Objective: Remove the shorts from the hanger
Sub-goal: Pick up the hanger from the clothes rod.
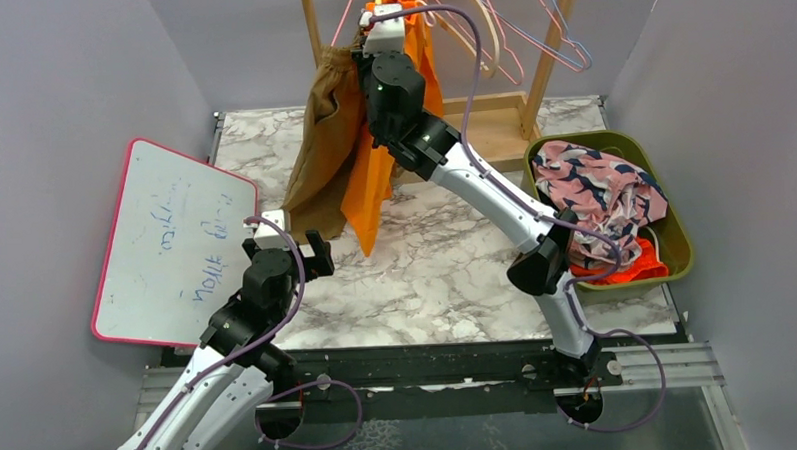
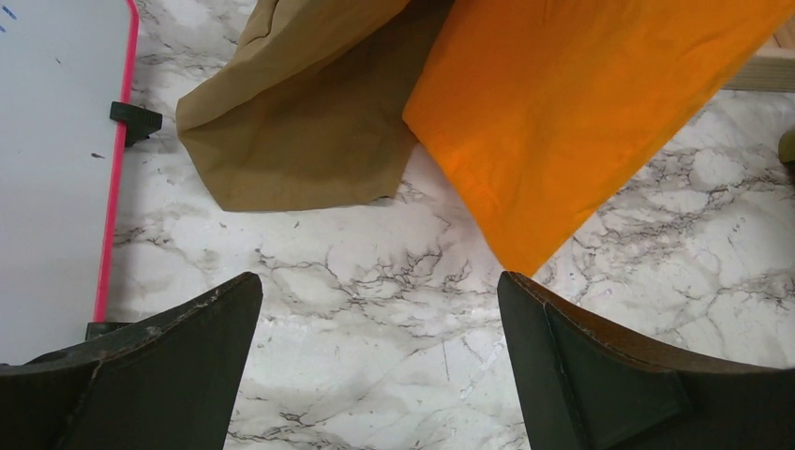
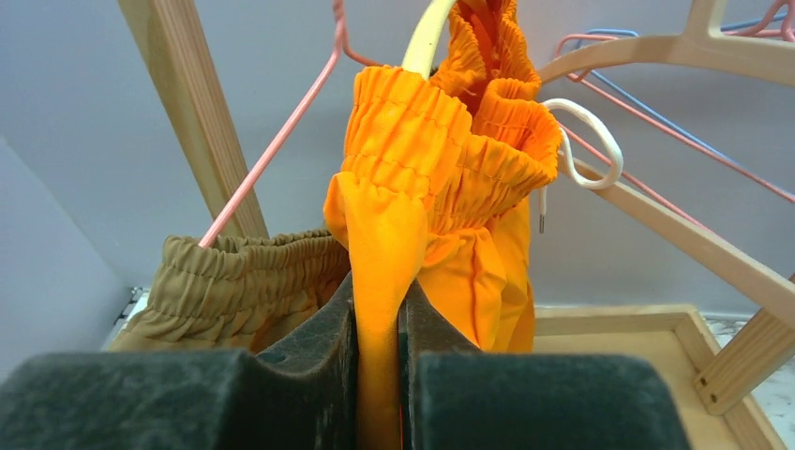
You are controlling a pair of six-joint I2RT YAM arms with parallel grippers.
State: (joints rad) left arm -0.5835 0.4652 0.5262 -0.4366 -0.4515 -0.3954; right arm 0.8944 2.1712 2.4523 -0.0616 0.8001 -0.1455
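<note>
**Right tool (image 3: 378, 321) clamps the orange shorts (image 3: 441, 159); left tool (image 2: 380, 366) hovers with fingers spread and empty.**

The left tool sits low over the counter (image 2: 375, 272), probably placed to catch the hanging hems. The tan shorts (image 1: 321, 138) hang on a pink hanger (image 3: 281, 128). Beside them, the orange shorts are bunched on a pale hanger (image 3: 424, 42) and pinched just under the waistband, seemingly to drag them off. A green bin (image 1: 682, 240) holds other pairs.

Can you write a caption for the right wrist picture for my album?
Right gripper pinches a fold of bright orange fabric shorts hanging beside tan-brown fabric shorts on a wooden rack.
</note>
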